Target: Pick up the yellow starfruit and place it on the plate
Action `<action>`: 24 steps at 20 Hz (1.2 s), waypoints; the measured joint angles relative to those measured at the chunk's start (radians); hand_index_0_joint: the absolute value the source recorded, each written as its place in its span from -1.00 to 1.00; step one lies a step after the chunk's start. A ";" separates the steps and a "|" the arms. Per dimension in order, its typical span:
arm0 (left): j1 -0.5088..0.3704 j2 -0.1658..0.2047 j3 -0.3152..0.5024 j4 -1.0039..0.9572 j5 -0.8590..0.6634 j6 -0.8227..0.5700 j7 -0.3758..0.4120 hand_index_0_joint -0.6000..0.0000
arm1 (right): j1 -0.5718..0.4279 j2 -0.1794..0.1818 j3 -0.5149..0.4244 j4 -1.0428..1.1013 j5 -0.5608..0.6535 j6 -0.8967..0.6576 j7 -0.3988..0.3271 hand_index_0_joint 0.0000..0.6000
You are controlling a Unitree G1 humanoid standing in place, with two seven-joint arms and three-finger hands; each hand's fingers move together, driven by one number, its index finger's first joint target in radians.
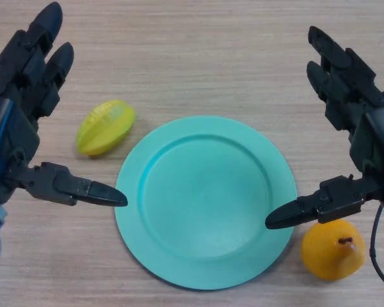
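Head view looks straight down on a wooden table (198, 51) with a round teal plate (205, 201) lying flat near the middle. Taking the plate as landmark: the yellow starfruit (105, 127) lies on the table just off the plate's upper-left rim, close to it but not touching, its long axis tilted so the upper end points up and to the right. Its ridges show a greenish tinge along the top. Nothing lies on the plate.

The left hand (19, 134) hangs to the left of the plate, spread wide: its fingers (48, 45) reach straight up and away from the plate, beyond the starfruit's left side, while the thumb stretches towards the plate's left rim, its tip just over it. The starfruit sits in the gap between thumb and fingers, untouched by either.

The right hand (365, 128) mirrors this on the plate's right side, likewise spread, fingers extended upward, thumb pointing inward with its tip over the plate's lower-right rim. Just off that lower-right rim, below the thumb, rests an orange-yellow pear (333, 249) with a short dark stem, on the table.
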 measured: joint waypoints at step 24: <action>-0.341 0.069 -0.092 0.836 0.193 -0.359 0.150 1.00 | -0.011 0.000 -0.003 0.018 0.004 0.000 -0.008 -1.00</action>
